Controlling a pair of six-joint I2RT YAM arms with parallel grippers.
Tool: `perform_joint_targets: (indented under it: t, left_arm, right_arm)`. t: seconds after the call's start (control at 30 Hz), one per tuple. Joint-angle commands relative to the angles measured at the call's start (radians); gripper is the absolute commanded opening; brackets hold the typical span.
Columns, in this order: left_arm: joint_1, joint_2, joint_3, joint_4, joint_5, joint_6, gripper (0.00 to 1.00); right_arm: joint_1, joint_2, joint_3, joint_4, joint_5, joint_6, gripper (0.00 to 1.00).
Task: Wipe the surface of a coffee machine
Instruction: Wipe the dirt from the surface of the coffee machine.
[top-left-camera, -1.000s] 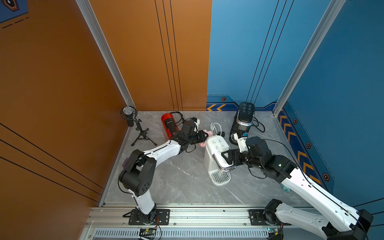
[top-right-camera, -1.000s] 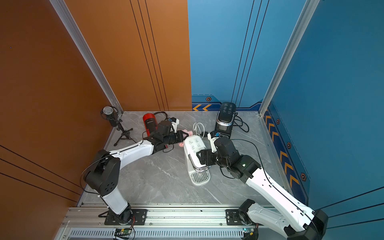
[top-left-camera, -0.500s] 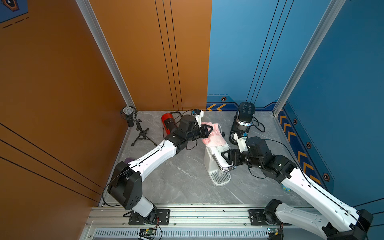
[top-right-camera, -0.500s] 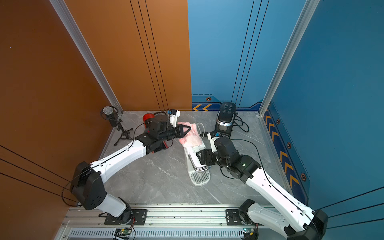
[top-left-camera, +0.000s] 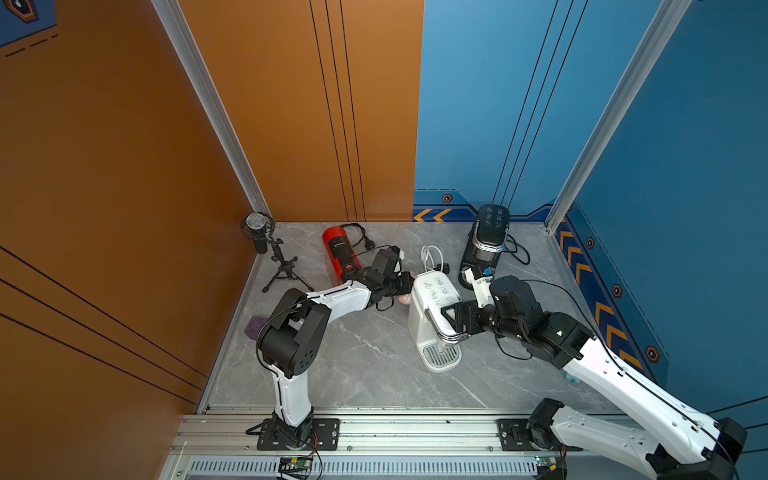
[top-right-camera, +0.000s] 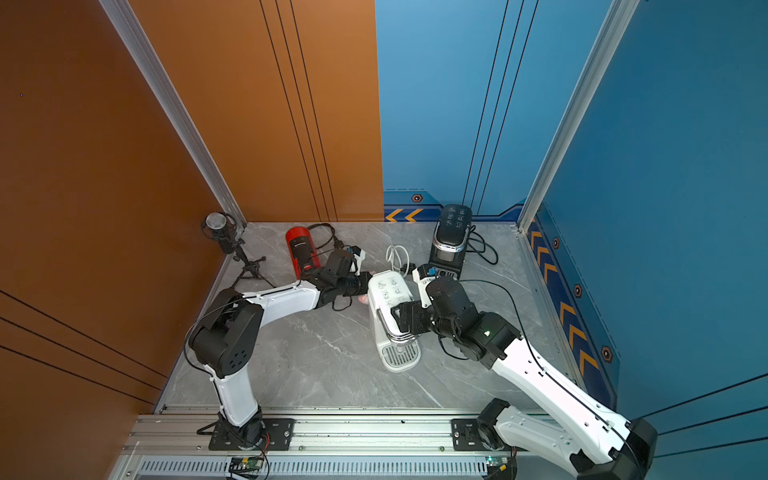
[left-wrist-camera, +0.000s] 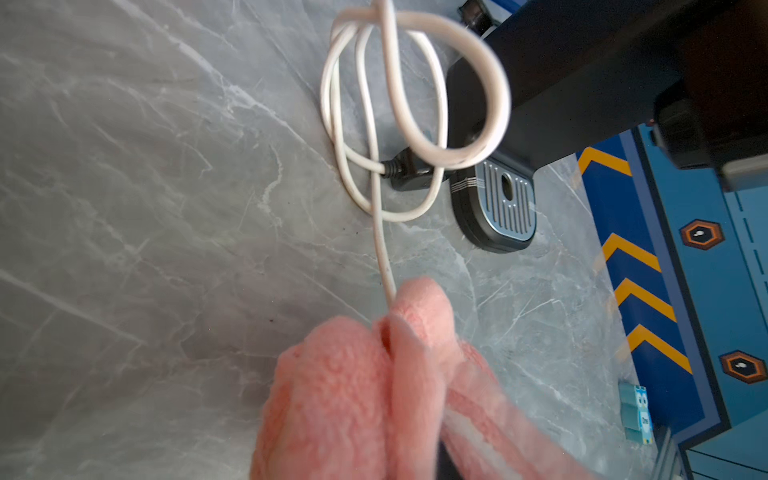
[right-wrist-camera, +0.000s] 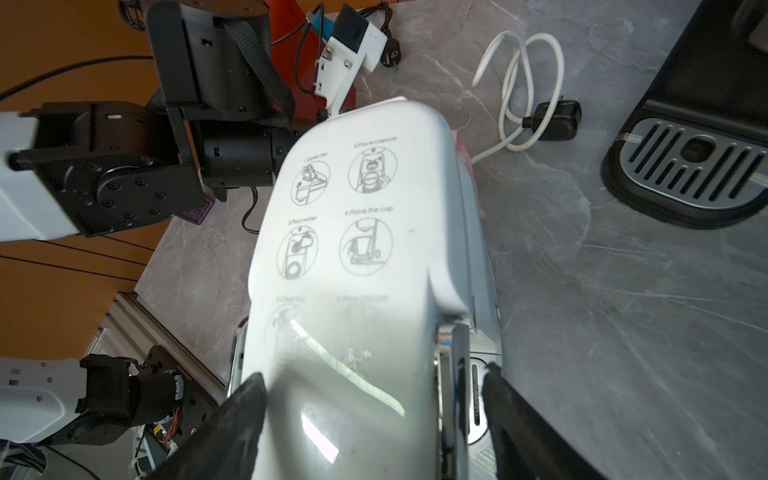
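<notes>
**Pink fleece against a glossy white shell: one hand wipes, one hand braces**

Pink and fleecy, the cloth (left-wrist-camera: 374, 395) bunches out past the left hand (top-left-camera: 402, 289), which is closed on a fold of it. It looks soft and limp. A pinch near one edge, leaving a thick wad beyond the fingertips, seems the right hold, since a loose tail could drag across the white cable (left-wrist-camera: 395, 124) lying just ahead of that hand.

The white coffee machine (top-left-camera: 432, 307) stands between the two hands. Its rear flank meets the cloth, and its front head sits inside the right hand (right-wrist-camera: 372, 407). That hand's fingers (right-wrist-camera: 245, 415) are spread wide and appear to clamp either side of the head. The shell is rigid, smooth plastic with a sheen, so it is probably slippery under a pad. The machine is compact and likely light enough to skate on the polished stone tabletop (top-left-camera: 353, 365) when pushed. The flat sides of the head, above the chrome trim, look the safest place to steady it. The printed top seems to be a lid that might lift.

Counted in both top views:
- two hands
- one cloth
- one white coffee machine
- one black coffee machine (top-left-camera: 488, 237) beyond the right hand
- one red cylindrical appliance (top-left-camera: 338, 253) beyond the left hand
- one microphone (top-left-camera: 257, 226) on a tripod
- one small purple object (top-left-camera: 256, 326) beside the left arm
- one coiled cable with a black plug
</notes>
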Motion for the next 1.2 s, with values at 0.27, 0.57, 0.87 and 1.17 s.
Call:
perform_joint_targets:
  t: [0.27,0.57,0.87,1.17]
  left_arm:
    - [-0.027,0.001,-0.061,0.065,0.073,-0.022,0.0]
    - [-0.012,-0.194,0.141,-0.115,0.131,0.014,0.0]
    - [-0.035,-0.232,0.034,-0.145,0.058,0.028,0.0]
    - [0.033,-0.422,0.048,-0.233,0.096,0.076,0.0]
  right_arm:
    - [0.004,0.045,-0.037,-0.143,0.035,-0.04,0.82]
    - [0.006,0.063,-0.022,-0.141,0.038,-0.037,0.82]
    - [0.013,0.05,-0.027,-0.141,0.04,-0.031,0.82]
    - [0.01,0.028,0.07,-0.19,0.062,-0.048,0.82]
